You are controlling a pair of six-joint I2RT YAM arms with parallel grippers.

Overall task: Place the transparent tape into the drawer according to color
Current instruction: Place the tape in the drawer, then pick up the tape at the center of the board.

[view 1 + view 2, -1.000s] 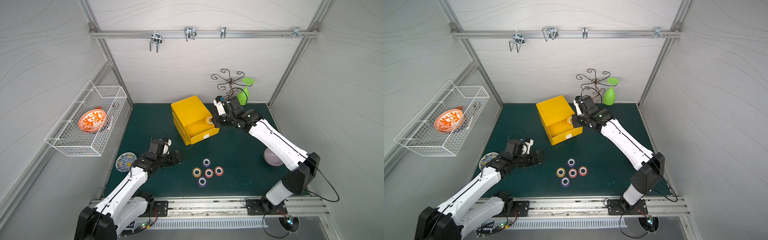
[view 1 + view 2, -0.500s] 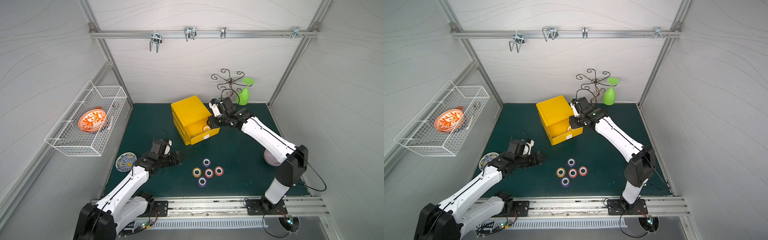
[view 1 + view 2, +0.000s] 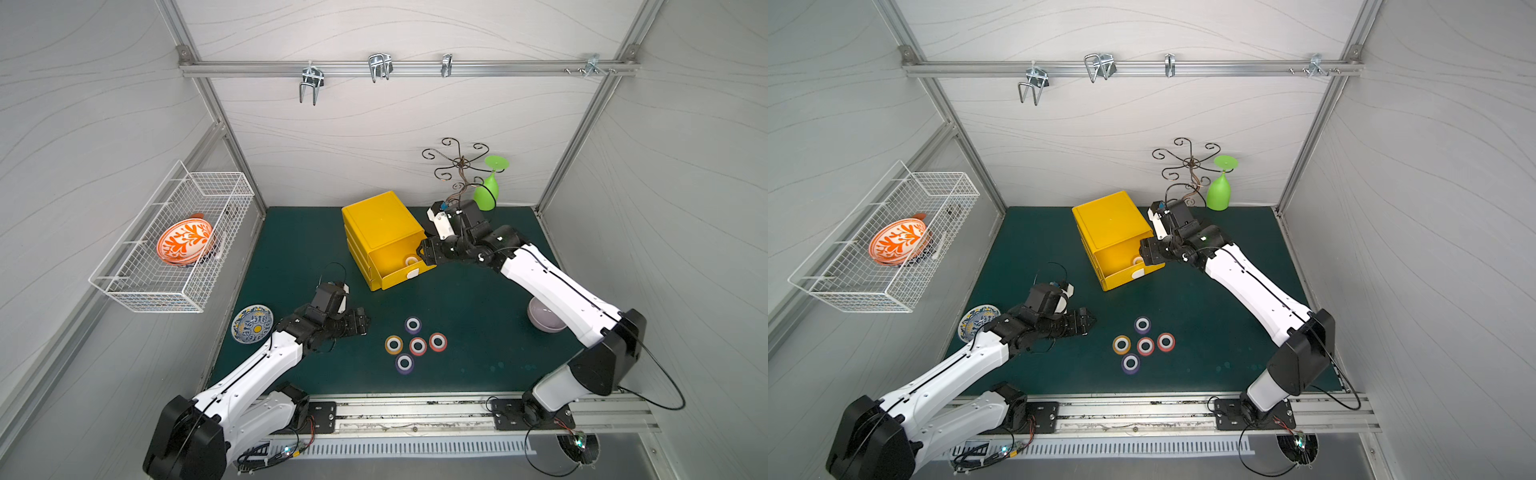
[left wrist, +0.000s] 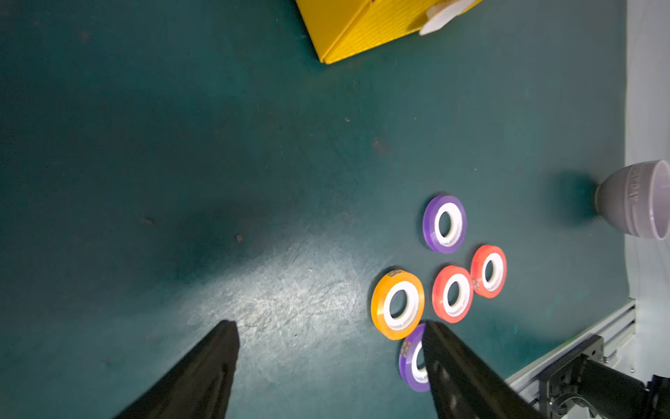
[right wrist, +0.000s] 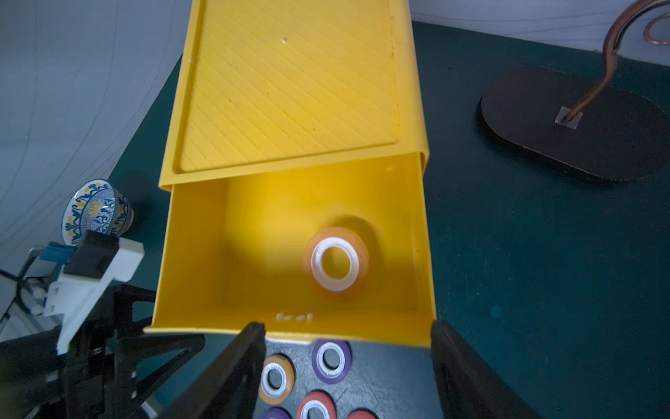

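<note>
- In both top views, the box [image 3: 374,220] stands at 12 o'clock on the table [image 3: 457,316]. Its top drawer [image 3: 390,280] is pulled out toward 5 o'clock, and the drawer's long axis runs across that line.
- One orange roll [image 3: 411,261] lies inside the drawer, near its front wall. The right gripper [image 3: 426,254] hangs at the drawer's 3 o'clock edge.
- The loose rolls [image 3: 417,346] lie flat in a cluster at 6 o'clock on the table. The left gripper [image 3: 362,325] is at the cluster's 9 o'clock, so your left arm is much the nearer.
- From that gripper, the loose orange roll [image 3: 393,344] lies at 4 o'clock. I judge it the next pick, since its twin is already in the drawer.
- Left wrist view: the left gripper [image 4: 329,324] is spread and empty over bare table. The loose orange roll lies just beside one finger [image 4: 446,362], and a purple roll [image 4: 410,359] is partly hidden under it. Every roll lies hole-up and is round, so no long axis sets your approach.
- Right wrist view: the right gripper [image 5: 346,324] is spread wide above the drawer's front wall, pinching nothing. The orange roll, slightly blurred, lies flat on the drawer floor.
</note>
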